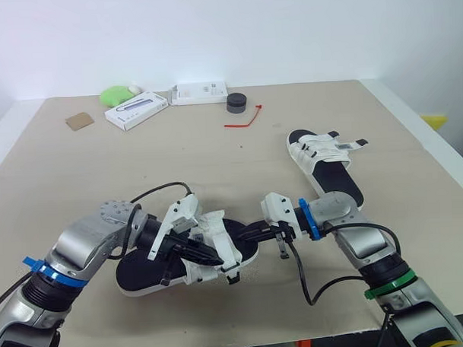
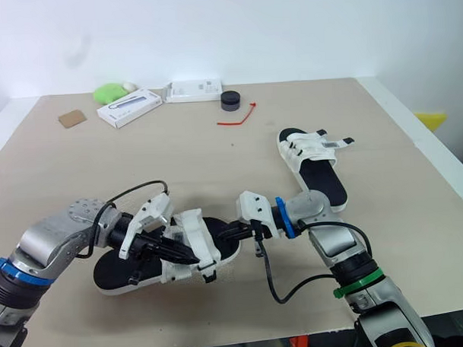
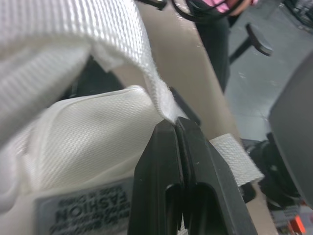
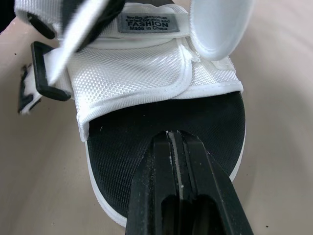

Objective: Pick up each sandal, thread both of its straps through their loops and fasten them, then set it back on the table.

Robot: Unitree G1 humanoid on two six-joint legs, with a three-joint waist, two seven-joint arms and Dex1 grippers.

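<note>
"White webbing, is that what the left end effector (image 1: 212, 259) has?"

"Yes. Its two black fingers (image 3: 161, 161) are pressed together, and the tips close on the edge of a white strap (image 1: 218, 233) of the near sandal (image 1: 144, 274). In the left wrist view the strap runs right into the seam between them."

"Where does that sandal lie?"

"Sole down at the front left of the tabletop (image 1: 216, 166), black footbed up, with the left end effector reaching in over its straps."

"And the right end effector (image 1: 247, 237)?"

"It comes in from the other side, at the toe end of the same sandal. Its fingers (image 4: 195, 186) are drawn together with nothing between them, and they point at the bare black footbed just short of the white upper. I cannot tell whether the tips touch it."

"The other sandal (image 1: 330, 170)?"

"Well apart, on the right of the tabletop. It lies flat, and a strap end sticks out to its side."
</note>
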